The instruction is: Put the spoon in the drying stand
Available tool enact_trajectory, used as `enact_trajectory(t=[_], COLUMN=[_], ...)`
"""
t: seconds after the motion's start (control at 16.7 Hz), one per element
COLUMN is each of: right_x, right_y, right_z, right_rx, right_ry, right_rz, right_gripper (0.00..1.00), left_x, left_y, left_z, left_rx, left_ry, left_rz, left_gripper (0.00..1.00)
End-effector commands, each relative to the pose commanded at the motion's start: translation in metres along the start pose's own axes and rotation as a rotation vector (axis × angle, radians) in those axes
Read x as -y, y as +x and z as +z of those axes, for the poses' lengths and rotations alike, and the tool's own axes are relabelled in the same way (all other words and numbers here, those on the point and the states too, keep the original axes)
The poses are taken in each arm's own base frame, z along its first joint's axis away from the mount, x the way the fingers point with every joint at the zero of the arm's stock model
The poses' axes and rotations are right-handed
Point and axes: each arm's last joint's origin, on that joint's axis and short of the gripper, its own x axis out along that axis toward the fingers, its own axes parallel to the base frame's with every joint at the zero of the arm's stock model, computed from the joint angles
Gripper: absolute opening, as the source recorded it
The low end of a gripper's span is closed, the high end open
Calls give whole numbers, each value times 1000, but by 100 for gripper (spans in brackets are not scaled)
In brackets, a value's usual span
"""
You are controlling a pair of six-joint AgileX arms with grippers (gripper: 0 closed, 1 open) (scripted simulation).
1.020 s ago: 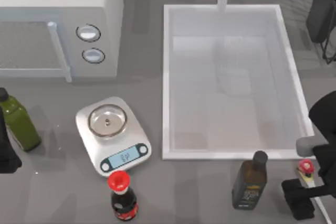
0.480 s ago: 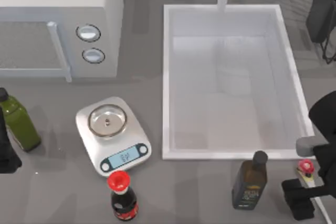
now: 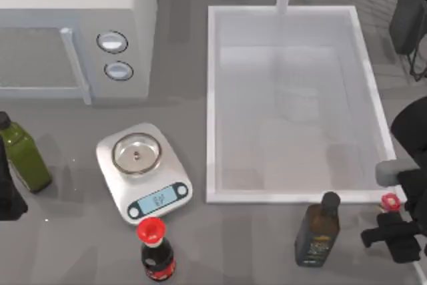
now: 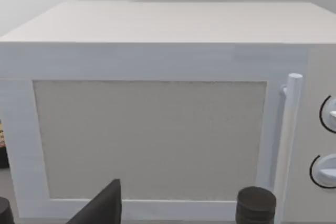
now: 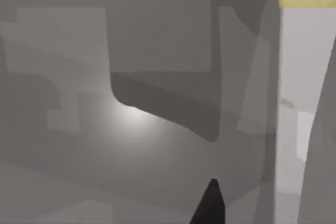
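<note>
The spoon's round red end point(image 3: 390, 199) pokes out just above my right gripper point(image 3: 393, 226) at the table's front right corner. Its handle is partly hidden inside the dark fingers, which are shut on it. The spoon sits off the table, just in front of the sink's front right corner. The drying stand point(image 3: 407, 11), a black slab with thin wire around it, stands at the far right back, well apart from the gripper. My left gripper point(image 3: 8, 195) is parked at the left edge beside a green bottle.
A large white sink point(image 3: 211, 111) fills the middle right. A dark bottle point(image 3: 317, 231) stands just left of my right gripper. A scale point(image 3: 143, 173), a red-capped bottle point(image 3: 155, 250), a green bottle point(image 3: 23, 155) and a microwave point(image 3: 73, 31) occupy the left half.
My right gripper has risen and shifted slightly right with the spoon. The red end has moved toward the sink's front corner, and the cream handle is now partly covered.
</note>
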Motion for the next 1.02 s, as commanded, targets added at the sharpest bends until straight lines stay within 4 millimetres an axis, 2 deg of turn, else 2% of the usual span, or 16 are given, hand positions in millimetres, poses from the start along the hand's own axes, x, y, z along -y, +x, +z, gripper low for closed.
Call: enact_trajectory(t=[0.18, 0.36, 0.54, 0.66, 0.78, 1.02], right_x=[-1, -4, -3, 1, 3, 3], right_y=[-34, -89, -142, -166, -178, -178], right_z=[8, 11, 1, -9, -16, -16], right_rx=[-40, -60, -26, -1, 14, 11], right_ry=[5, 1, -4, 0, 4, 3], right_rz=[-1, -1, 1, 3, 6, 6], right_gripper=[0, 0, 0, 0, 0, 0], left_x=[0, 0, 0, 0, 0, 0], left_y=[0, 0, 0, 0, 0, 0], left_z=[0, 0, 0, 0, 0, 0], left_rx=[0, 0, 0, 0, 0, 0], left_ry=[0, 0, 0, 0, 0, 0], left_rz=[0, 0, 0, 0, 0, 0], left_gripper=[100, 100, 100, 100, 100, 100])
